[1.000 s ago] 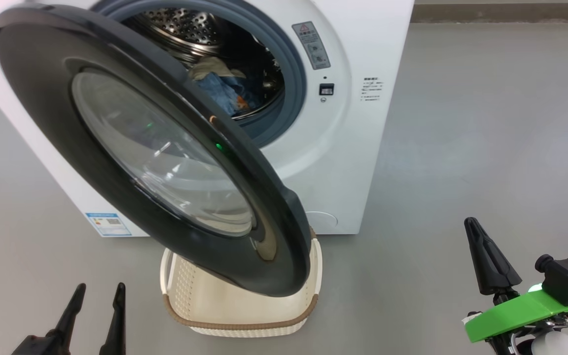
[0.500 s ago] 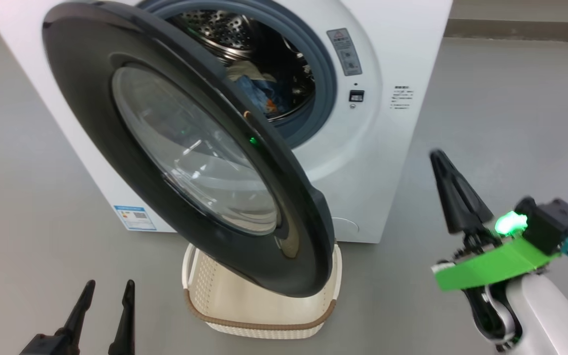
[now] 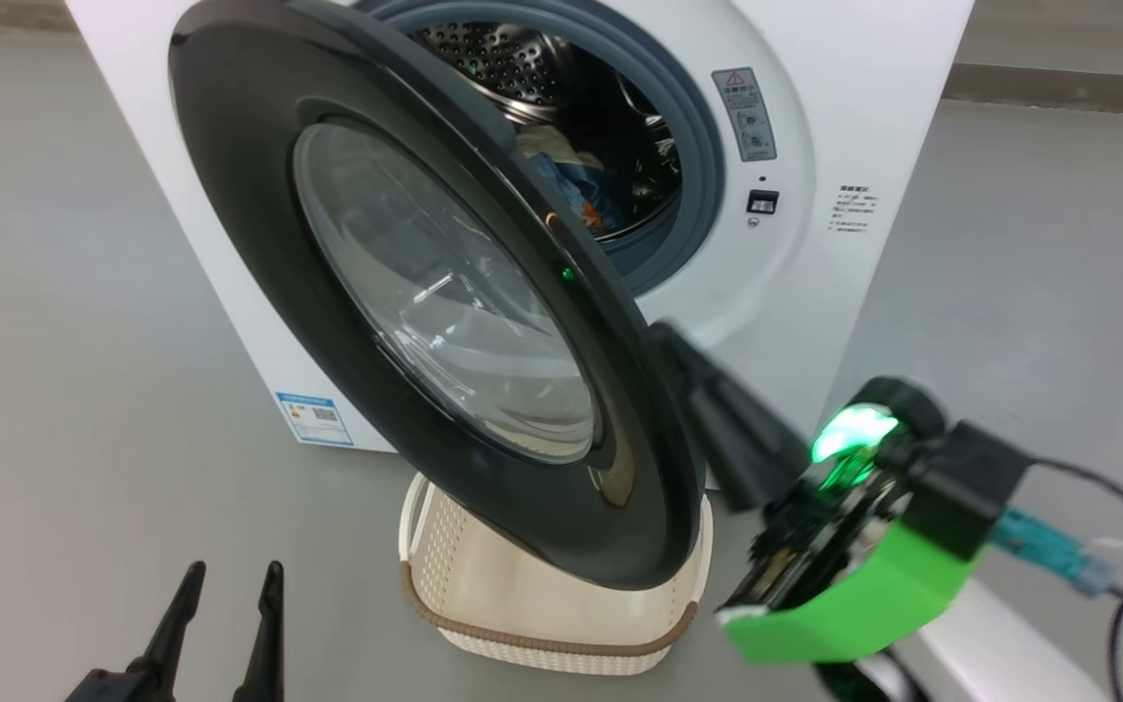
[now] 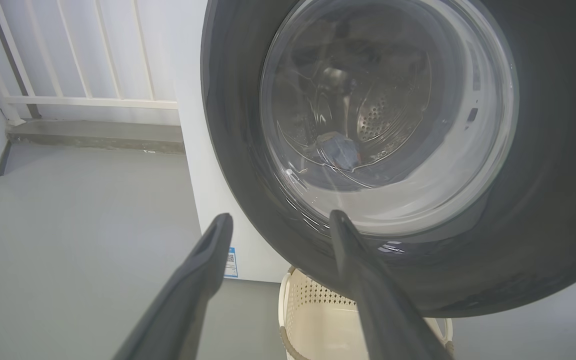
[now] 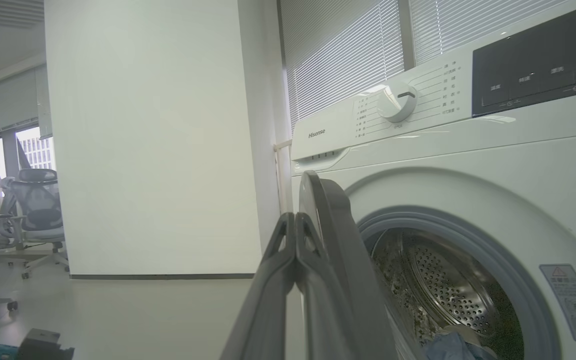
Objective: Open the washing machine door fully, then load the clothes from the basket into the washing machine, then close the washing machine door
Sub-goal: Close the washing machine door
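Grey floor (image 3: 55,322), open washing machine door (image 3: 250,253) over basket (image 3: 469,573), clothes (image 3: 583,187) in drum (image 3: 493,60)

Probably an office: mesh chairs (image 5: 40,205), blinds (image 5: 348,55)

I see the big white boxy front-loading washing machine (image 3: 795,283) standing on the floor. Its large round door (image 3: 435,292), a glossy black rim around a bulging clear glass bowl, is swung part open. The door's lower edge hangs over the small cream perforated plastic basket (image 3: 445,570) with the brown woven-look rim. That basket sits upright just before the machine's front. Soft blue and cream clothes (image 3: 583,185) with an orange spot lie low in the steel drum.
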